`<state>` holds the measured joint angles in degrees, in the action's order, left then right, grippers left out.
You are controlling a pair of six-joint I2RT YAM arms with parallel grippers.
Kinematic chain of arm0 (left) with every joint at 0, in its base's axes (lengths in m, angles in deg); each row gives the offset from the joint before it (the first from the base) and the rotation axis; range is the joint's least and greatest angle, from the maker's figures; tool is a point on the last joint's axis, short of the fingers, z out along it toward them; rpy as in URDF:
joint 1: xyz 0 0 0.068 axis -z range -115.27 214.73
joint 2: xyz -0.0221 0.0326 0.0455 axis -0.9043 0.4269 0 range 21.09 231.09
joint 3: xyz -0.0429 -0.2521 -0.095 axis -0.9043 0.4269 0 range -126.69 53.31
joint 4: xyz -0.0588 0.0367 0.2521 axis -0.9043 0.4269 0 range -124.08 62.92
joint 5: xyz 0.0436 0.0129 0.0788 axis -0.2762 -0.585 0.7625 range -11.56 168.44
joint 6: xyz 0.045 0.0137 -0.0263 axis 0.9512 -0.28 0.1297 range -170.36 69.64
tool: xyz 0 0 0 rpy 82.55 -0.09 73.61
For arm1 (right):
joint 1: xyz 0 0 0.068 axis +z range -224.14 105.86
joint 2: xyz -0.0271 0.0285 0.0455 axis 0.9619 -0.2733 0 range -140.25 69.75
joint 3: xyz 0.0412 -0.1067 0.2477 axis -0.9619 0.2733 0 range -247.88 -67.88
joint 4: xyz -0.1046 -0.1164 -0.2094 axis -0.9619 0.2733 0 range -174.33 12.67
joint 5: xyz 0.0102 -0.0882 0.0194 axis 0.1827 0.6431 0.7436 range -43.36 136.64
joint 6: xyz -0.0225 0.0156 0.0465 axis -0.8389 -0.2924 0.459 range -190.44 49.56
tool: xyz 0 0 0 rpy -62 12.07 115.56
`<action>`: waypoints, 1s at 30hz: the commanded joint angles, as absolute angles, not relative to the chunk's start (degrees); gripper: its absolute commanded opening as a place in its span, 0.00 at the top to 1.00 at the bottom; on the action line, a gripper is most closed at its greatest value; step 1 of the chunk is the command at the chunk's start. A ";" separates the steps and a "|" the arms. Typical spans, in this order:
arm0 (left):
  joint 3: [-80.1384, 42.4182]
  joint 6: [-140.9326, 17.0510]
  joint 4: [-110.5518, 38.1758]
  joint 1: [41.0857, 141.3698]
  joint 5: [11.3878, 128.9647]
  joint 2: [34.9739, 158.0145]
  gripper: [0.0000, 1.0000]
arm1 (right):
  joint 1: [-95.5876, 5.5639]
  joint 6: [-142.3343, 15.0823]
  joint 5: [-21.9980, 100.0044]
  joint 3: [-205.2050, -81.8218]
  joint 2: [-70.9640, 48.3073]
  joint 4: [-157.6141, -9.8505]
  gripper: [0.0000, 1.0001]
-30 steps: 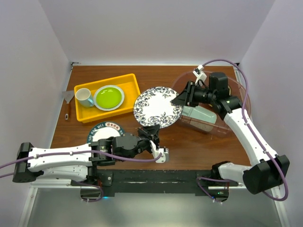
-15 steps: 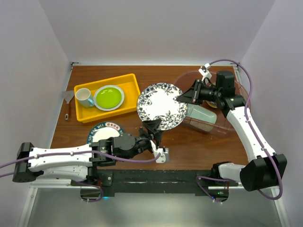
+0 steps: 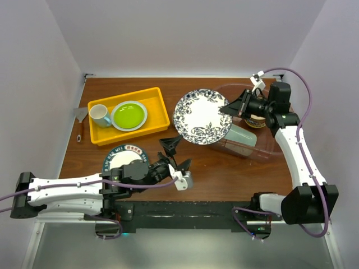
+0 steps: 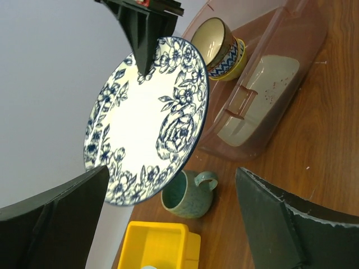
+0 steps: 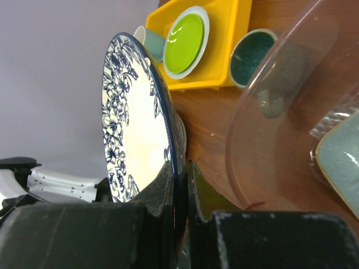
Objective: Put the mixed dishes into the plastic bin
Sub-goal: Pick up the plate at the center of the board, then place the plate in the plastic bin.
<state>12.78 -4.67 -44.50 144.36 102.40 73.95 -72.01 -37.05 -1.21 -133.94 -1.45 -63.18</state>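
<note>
right gripper (image 3: 226, 110) clamped on blue-patterned plate (image 3: 203, 116) rim | plate airborne, tilted, at plastic bin (image 3: 262, 152) left edge | left gripper (image 3: 175, 155) wide open, empty | risk: edge-only pinch, plate may slip, strike bin wall

A yellow tray (image 3: 156, 111) lies near a small scraper (image 3: 82, 115).
</note>
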 commanded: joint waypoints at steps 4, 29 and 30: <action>14.46 -11.59 -46.13 144.18 103.13 66.88 0.00 | -78.08 -35.90 -6.35 -135.03 -0.30 -71.49 1.00; 21.84 -24.69 -40.50 135.14 108.50 55.19 0.00 | -88.20 -38.53 -5.92 -135.73 -1.26 -73.60 1.00; 21.93 -26.18 -40.07 133.65 107.54 55.02 0.00 | -88.46 -38.62 -5.83 -135.73 -1.26 -73.61 1.00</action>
